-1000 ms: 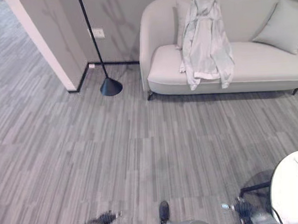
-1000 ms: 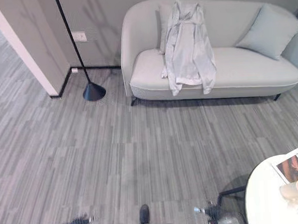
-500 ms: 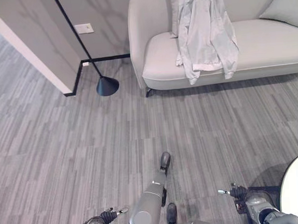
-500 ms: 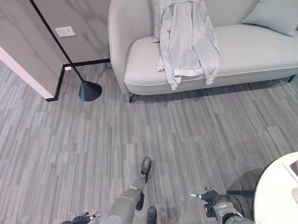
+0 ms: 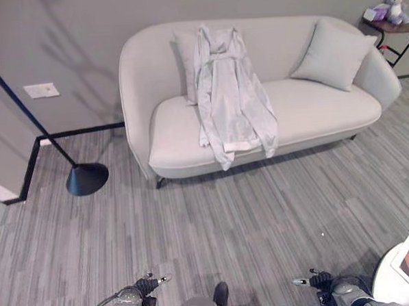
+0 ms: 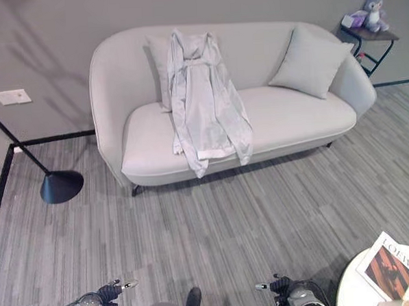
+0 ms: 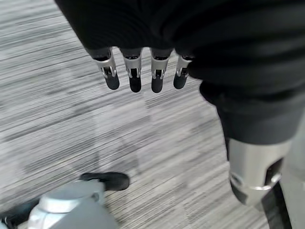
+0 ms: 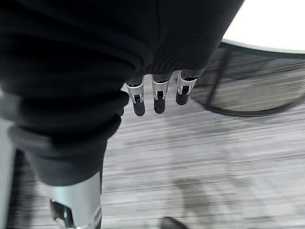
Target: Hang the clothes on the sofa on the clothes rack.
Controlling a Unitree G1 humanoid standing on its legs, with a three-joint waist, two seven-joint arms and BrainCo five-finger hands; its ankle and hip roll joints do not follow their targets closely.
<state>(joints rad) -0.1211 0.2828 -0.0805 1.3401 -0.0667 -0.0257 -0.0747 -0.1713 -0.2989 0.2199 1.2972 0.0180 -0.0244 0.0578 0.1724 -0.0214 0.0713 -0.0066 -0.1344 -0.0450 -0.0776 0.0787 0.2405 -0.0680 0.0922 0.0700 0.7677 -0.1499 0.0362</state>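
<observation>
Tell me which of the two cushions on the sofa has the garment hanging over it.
The cushion at the sofa's left end, against the backrest: the pale garment drapes over it, hiding most of it. The other cushion, at the right end, lies uncovered.

Black floor lamp (image 5: 86,178) with a cone base and slanted pole on the grey striped floor (image 5: 249,219), near a white wall socket (image 5: 41,90). Farther along the same wall from the lamp, a small dark side table (image 6: 366,36) bearing a plush bunny (image 6: 374,5) and a small box (image 6: 354,20). Well apart from the lamp, a round white table (image 6: 349,293) with a magazine (image 6: 389,265) on top.
</observation>
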